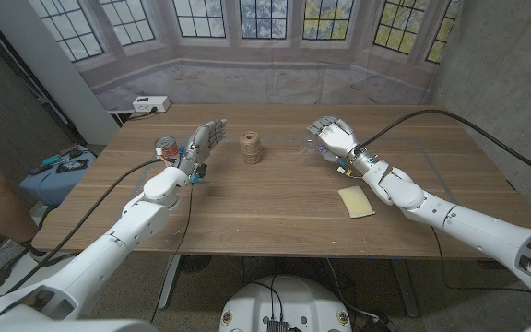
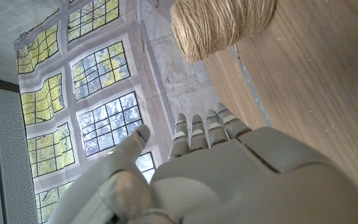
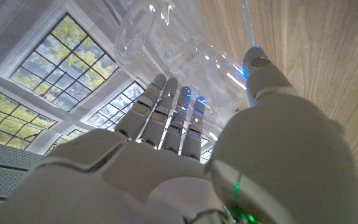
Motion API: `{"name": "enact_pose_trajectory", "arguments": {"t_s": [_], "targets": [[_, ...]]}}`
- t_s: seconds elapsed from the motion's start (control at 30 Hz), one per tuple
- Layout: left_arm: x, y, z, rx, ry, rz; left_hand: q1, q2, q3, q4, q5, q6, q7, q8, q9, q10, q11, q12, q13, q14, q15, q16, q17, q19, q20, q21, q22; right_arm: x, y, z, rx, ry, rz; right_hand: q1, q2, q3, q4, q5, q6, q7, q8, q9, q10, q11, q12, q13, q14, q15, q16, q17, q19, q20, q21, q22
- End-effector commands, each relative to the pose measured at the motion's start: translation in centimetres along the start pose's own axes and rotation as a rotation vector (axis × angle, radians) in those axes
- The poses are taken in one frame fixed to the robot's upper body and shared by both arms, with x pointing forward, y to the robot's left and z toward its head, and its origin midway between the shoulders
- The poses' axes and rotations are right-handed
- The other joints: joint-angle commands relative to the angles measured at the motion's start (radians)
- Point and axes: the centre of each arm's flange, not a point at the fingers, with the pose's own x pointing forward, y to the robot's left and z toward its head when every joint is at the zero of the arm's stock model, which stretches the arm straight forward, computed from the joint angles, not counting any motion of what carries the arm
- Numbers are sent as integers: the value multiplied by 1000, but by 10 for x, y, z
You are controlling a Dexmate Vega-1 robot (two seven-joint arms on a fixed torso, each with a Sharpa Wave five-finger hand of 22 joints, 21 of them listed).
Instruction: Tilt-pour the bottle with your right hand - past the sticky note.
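Twine spool [image 1: 252, 148] left of bottle [image 1: 310, 141] — sticky note [image 1: 356, 201] nearside.

Robot test lab: a wooden counter [image 1: 275, 198] stands before a printed window backdrop [image 1: 247, 28], beside bare concrete walls [image 1: 501, 65], with cables [image 1: 450, 120] trailing.

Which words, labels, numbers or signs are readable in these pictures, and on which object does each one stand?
None can be read.
Can beside the left hand: printed label, too small and blurred.
Sticky note: looks blank.
Clear bottle in the right hand: no label visible.
Twine spool: no text.
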Motion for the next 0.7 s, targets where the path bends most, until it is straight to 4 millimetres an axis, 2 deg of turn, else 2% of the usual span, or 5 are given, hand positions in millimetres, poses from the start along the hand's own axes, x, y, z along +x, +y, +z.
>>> {"name": "enact_pose_trajectory", "arguments": {"t_s": [0.03,0.43,0.7], "targets": [[2,-2,-1,-6,0,-6,12,2,0,-6,-2,7,0,-1,4,7,3,-2,4,6,2,2,3,9,0,3,2,1,-4,-2,106,52,18,-2,5,57,44,7,8,7,9,1,38,-26,5,7,9,-137,1,6,9,-9,1,2],[2,-4,-4,-12,1,-3,13,2,0,-7,-2,7,-1,-1,4,7,1,-2,4,5,2,2,3,9,0,3,2,5,-14,-9,272,116,31,-3,5,56,44,5,13,10,11,0,42,-24,6,6,11,-136,1,14,10,-8,1,2],[-2,-2,-6,-12,2,7,13,2,-1,-6,-2,6,0,-1,4,5,0,-3,4,5,1,2,3,9,0,3,2,7,-17,-6,344,120,42,-9,8,47,48,1,14,11,11,0,42,-18,7,7,9,-133,5,27,10,-8,0,2]]}}
